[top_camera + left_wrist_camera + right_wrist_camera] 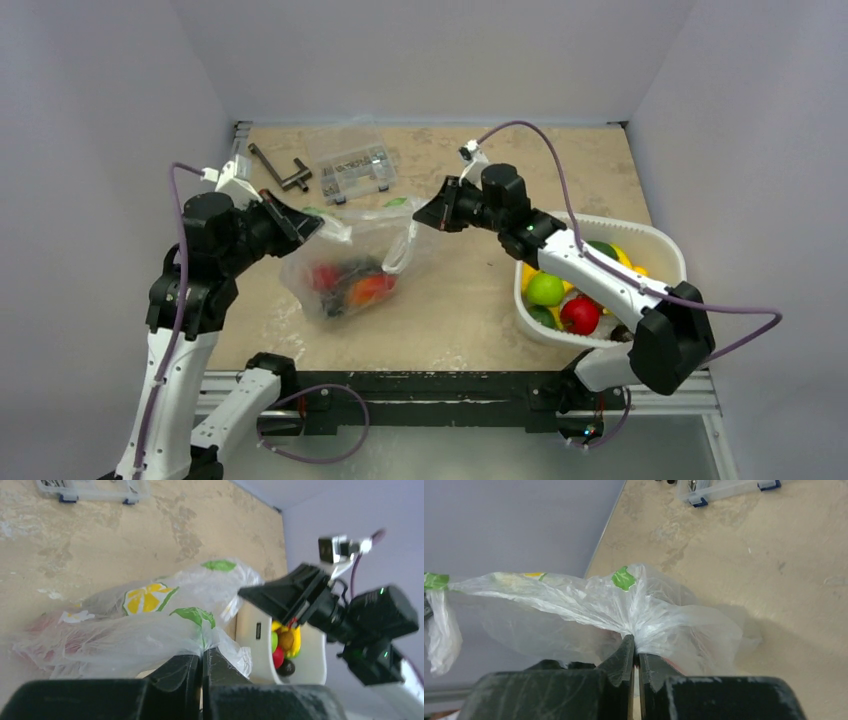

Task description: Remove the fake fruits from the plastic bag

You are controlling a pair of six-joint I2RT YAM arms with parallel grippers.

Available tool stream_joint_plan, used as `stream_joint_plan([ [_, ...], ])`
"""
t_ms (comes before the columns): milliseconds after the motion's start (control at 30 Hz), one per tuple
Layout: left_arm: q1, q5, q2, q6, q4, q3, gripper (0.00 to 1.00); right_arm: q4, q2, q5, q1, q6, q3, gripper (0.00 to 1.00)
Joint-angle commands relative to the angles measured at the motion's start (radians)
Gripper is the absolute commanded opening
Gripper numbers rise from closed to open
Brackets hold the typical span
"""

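The clear printed plastic bag hangs stretched between my two grippers, its bottom resting on the table. Inside it lie a red round fruit, a dark grape bunch and an orange-red piece. My left gripper is shut on the bag's left rim; the left wrist view shows the film pinched between my jaws. My right gripper is shut on the bag's right rim, with the film bunched at my fingertips.
A white basket at the right holds a green apple, a red fruit, yellow and other fruits. A clear compartment box and dark metal tools lie at the back of the table. Walls enclose three sides.
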Motion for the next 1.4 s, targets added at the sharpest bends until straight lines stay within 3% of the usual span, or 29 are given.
stream_joint_plan([
  [0, 0.032, 0.262, -0.030, 0.262, -0.233, 0.029, 0.00, -0.262, 0.063, -0.067, -0.006, -0.357, 0.197, 0.00],
  [167, 0.032, 0.184, -0.148, 0.232, -0.277, -0.017, 0.00, -0.346, 0.146, -0.029, -0.009, -0.401, 0.422, 0.00],
  [333, 0.032, 0.282, -0.218, 0.141, -0.219, -0.139, 0.00, -0.468, 0.349, -0.154, -0.013, -0.360, 0.769, 0.01],
  [433, 0.032, 0.341, -0.257, 0.096, -0.181, -0.213, 0.00, -0.559, 0.479, -0.205, -0.014, -0.322, 0.957, 0.14],
  [500, 0.032, 0.355, -0.286, 0.088, -0.200, -0.222, 0.00, -0.620, 0.503, -0.160, -0.011, -0.334, 1.002, 0.28],
  [667, 0.032, 0.334, -0.341, 0.086, -0.246, -0.216, 0.00, -0.506, 0.320, -0.004, 0.034, -0.365, 0.726, 0.72],
  [833, 0.032, 0.343, -0.349, 0.092, -0.270, -0.214, 0.00, -0.321, 0.120, 0.068, 0.057, -0.386, 0.435, 0.95],
  [1133, 0.032, 0.365, -0.370, 0.060, -0.254, -0.207, 0.00, -0.104, 0.131, -0.027, 0.130, -0.458, 0.302, 0.99],
  [1267, 0.032, 0.357, -0.370, 0.074, -0.286, -0.199, 0.00, -0.003, 0.166, 0.050, 0.146, -0.407, 0.270, 0.99],
  [1367, 0.032, 0.358, -0.374, 0.074, -0.290, -0.199, 0.00, -0.005, 0.188, 0.128, 0.147, -0.368, 0.276, 0.93],
])
